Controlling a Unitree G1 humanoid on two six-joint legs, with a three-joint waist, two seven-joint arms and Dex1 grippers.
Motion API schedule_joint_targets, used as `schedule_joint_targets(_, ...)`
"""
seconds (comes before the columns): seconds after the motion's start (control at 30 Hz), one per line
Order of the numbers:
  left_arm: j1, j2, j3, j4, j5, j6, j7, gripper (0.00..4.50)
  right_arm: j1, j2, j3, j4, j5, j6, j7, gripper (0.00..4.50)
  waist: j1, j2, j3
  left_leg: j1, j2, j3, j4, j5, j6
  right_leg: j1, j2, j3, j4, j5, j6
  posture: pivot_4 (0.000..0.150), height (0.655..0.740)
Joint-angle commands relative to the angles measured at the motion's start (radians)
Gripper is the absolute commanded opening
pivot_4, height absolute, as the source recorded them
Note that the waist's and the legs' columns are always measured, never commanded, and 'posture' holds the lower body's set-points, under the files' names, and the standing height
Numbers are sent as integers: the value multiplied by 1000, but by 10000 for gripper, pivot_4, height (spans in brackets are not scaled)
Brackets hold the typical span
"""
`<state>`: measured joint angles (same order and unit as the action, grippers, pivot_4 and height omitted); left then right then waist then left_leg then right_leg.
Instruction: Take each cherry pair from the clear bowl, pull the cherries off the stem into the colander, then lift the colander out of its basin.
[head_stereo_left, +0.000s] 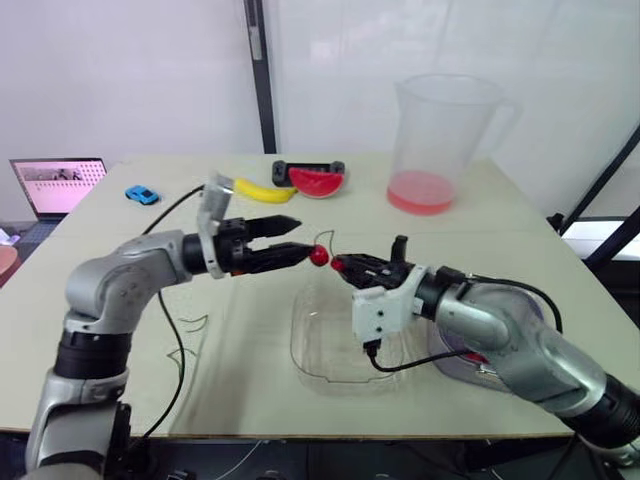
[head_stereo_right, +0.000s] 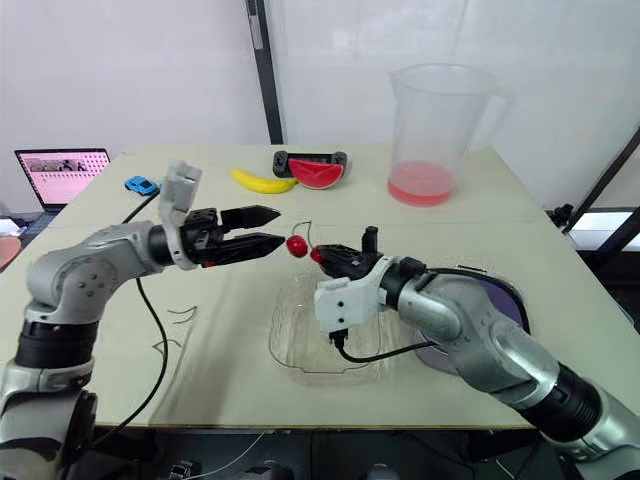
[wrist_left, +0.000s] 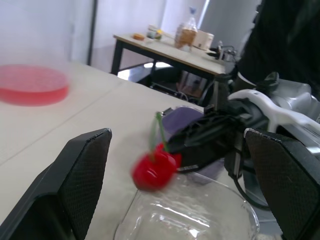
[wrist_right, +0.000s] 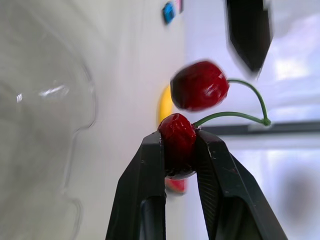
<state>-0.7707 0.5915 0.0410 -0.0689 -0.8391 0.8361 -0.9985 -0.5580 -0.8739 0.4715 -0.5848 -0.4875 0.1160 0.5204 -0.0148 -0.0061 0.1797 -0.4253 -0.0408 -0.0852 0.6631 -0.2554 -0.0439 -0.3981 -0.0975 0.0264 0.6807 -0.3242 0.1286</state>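
A cherry pair hangs in the air over the far rim of the clear bowl (head_stereo_left: 335, 345). My right gripper (wrist_right: 177, 137) is shut on one cherry (head_stereo_right: 318, 256). The other cherry (head_stereo_left: 319, 255) dangles from the shared green stem (wrist_right: 240, 115), just off the tips of my left gripper (head_stereo_left: 298, 240). That gripper is open, with its fingers (wrist_left: 85, 170) just short of the loose cherry (wrist_left: 152, 170) and apart from it. The purple colander (head_stereo_right: 510, 298) lies to the right, mostly hidden behind my right arm.
A big clear pitcher (head_stereo_left: 440, 140) with pink liquid stands at the back right. A banana (head_stereo_left: 265, 190), a watermelon slice (head_stereo_left: 317, 182) and a blue toy car (head_stereo_left: 142, 195) lie at the back. A laptop (head_stereo_left: 58, 185) sits far left. Loose stems (head_stereo_left: 190, 322) lie left of the bowl.
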Motion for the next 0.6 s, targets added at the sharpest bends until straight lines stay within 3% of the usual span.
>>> schedule_joint_targets(0.03, -66, -10, -25, 32, 45, -18, -2, 45000, 1, -7, -34, -1, -78, -114, 17, 7300, -1, 0, 0, 0, 0, 0, 0, 0, 0, 0, 0, 0, 0, 0, 0, 1500, 7400)
schedule_joint_targets(0.23, -137, -10, -64, 45, 87, 10, -13, 45000, 10, 16, -82, 10, -112, -192, 61, 7300, -4, 0, 0, 0, 0, 0, 0, 1, -1, 0, 0, 0, 0, 0, 0, 1500, 7400)
schedule_joint_targets(0.6, -122, 53, -110, -38, 121, 68, -43, 45000, 19, 48, -148, 49, -178, -277, 115, 7300, -3, 0, 0, 0, 0, -1, 0, 3, -4, 0, 1, 0, 0, 0, 0, 1500, 7400)
